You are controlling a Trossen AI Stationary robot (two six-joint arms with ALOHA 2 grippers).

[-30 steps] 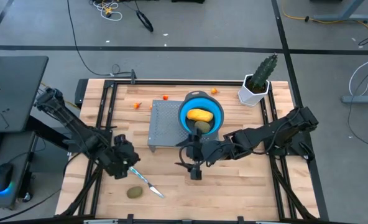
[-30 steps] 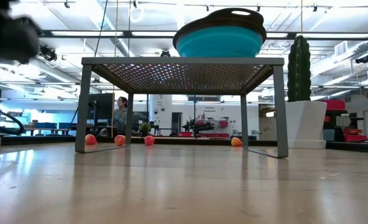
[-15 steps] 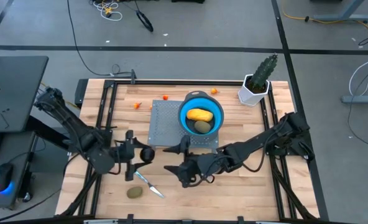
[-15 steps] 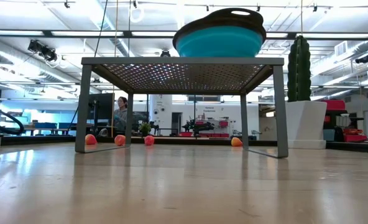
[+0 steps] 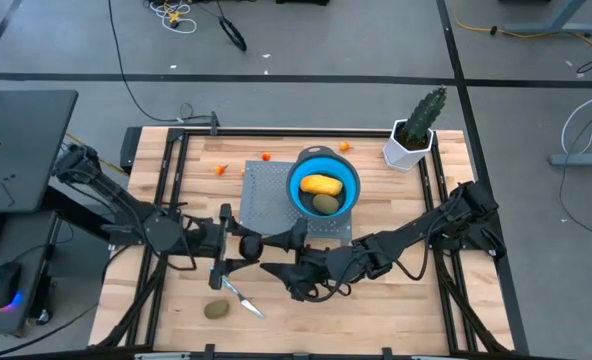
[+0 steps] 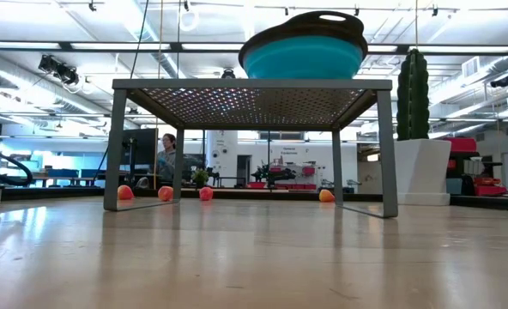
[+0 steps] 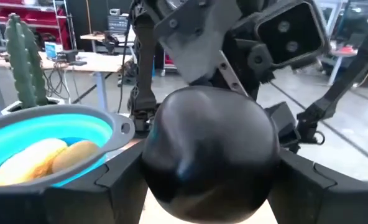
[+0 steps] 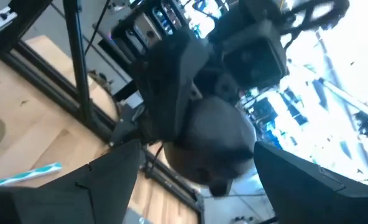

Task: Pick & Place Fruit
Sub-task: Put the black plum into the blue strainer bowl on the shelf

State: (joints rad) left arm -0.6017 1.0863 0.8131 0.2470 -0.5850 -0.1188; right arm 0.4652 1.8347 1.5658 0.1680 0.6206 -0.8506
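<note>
My left gripper [image 5: 234, 243] is shut on the dark round fruit [image 5: 248, 245], held above the table's middle, near the stand's near left corner. My right gripper [image 5: 278, 252] is open and faces it from the right. Its fingers stand wide on either side of the fruit [image 8: 215, 146], apart from it. A yellow-orange oval [image 5: 321, 184] and an olive oval [image 5: 326, 203] lie in the blue bowl [image 5: 298, 170] on the grey mesh stand [image 5: 266, 200]. Another olive oval [image 5: 216, 310] lies on the table by the knife [image 5: 238, 294]. My left gripper pinches the dark round fruit by its two opposite sides [image 7: 165, 168] between its two fingers [image 7: 112, 183]. The fingers lie about level and point toward the table's right. The fruit is lifted clear of the table.
Tiny orange and red pieces [image 5: 221, 169] [image 5: 266, 156] [image 5: 344, 146] lie near the table's far edge and also show in the low view [image 6: 165, 193]. A potted cactus [image 5: 416, 135] stands at the far right. Bare wood lies at the near right.
My left gripper has risen from beside the knife, tipped from pointing down to level, and carried the dark fruit toward the table's right. My right gripper has gone toward the table's left and turned level to face the fruit.
</note>
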